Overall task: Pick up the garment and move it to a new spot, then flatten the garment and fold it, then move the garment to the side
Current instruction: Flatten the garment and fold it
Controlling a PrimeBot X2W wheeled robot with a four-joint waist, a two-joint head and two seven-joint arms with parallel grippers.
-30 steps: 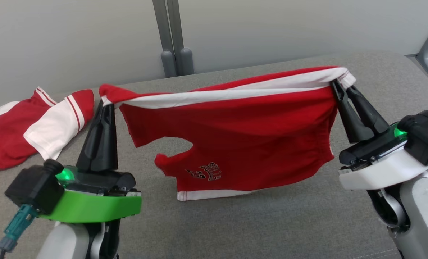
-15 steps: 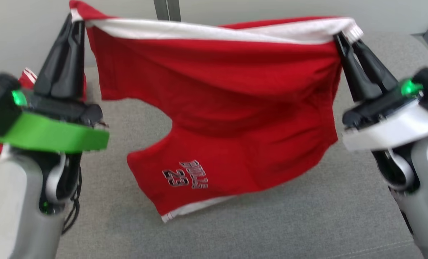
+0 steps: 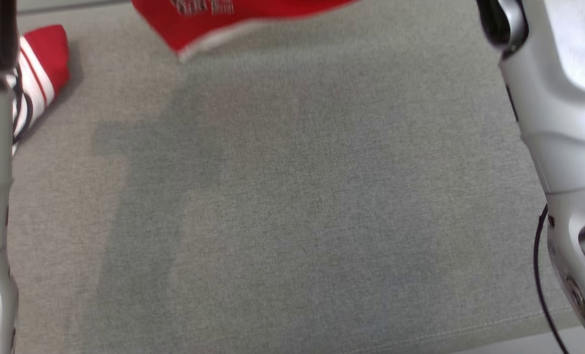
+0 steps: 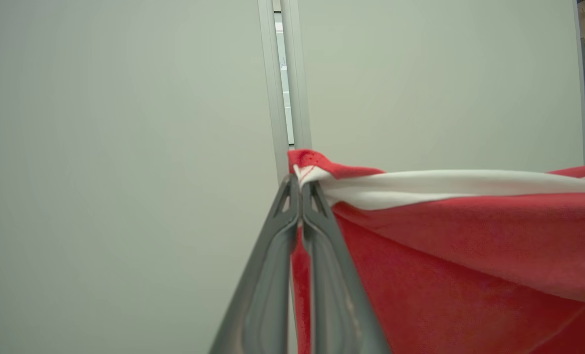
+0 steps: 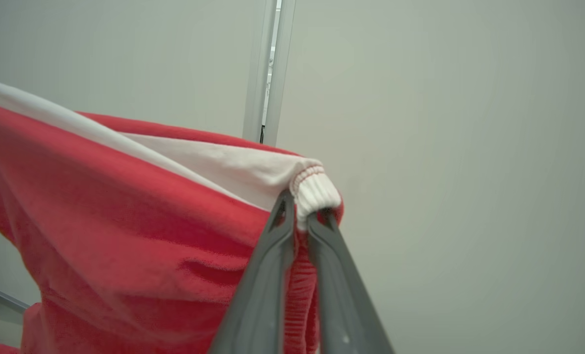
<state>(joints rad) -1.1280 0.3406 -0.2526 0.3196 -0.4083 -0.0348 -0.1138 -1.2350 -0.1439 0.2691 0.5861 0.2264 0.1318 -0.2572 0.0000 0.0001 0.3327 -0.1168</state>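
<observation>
Soft even indoor light, head view motion-blurred with the garment point(image 3: 253, 17) smeared, faint broad shadows on the grey surface point(image 3: 322, 221), wrist views sharp.

— What is the garment point(image 5: 125, 236) made of?
— Red cloth, soft and fuzzy, matt. It has a smooth white band and a ribbed knit corner.
— And the tabletop point(image 3: 292, 206)?
— Grey woven fabric, fine-grained, matt.
— The fingers point(image 4: 268, 285)?
— Dark and smooth with a dull sheen, plastic by the look. The right forearm point(image 3: 558, 113) has a pale, slightly glossy shell.
</observation>
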